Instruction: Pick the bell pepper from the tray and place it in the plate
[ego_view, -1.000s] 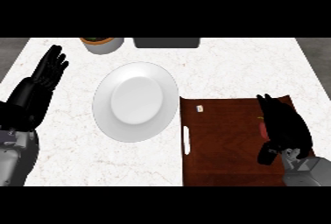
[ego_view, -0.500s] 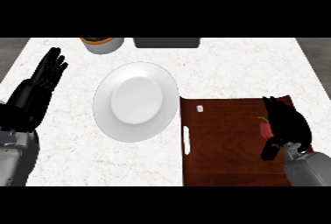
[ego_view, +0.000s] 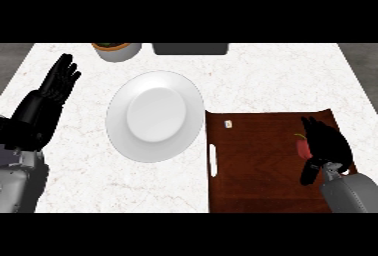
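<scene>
I am looking steeply down on the white marbled bench (ego_view: 258, 80). The right robot hand (ego_view: 327, 145) is sitting over the right side of the dark wooden tray (ego_view: 251, 170), its black fingers curling down around the bell pepper (ego_view: 302, 147). I am only seeing a sliver of the pepper: a red patch with a green stem poking out at the hand's left edge, while the hand is hiding the rest. I cannot tell whether the pepper is resting on the tray or lifted off it. The grey forearm behind that hand is running off the lower right of the view, and the tray's near edge is cut off there too.

The white plate (ego_view: 155, 116) is lying on the bench just left of the tray, its right rim touching or slightly overlapping the tray's left edge. A small pale object (ego_view: 228, 123) is lying near the tray's upper left corner; it is too small for me to identify. A white slot-like mark (ego_view: 213, 161) is showing along the tray's left edge.

The left robot hand (ego_view: 53, 87) is resting open at the left edge, fingers straight and pointing up, well apart from the plate.

At the far edge, a round pot (ego_view: 117, 50) and a dark rectangular object (ego_view: 190, 48) are both partly cut off.
</scene>
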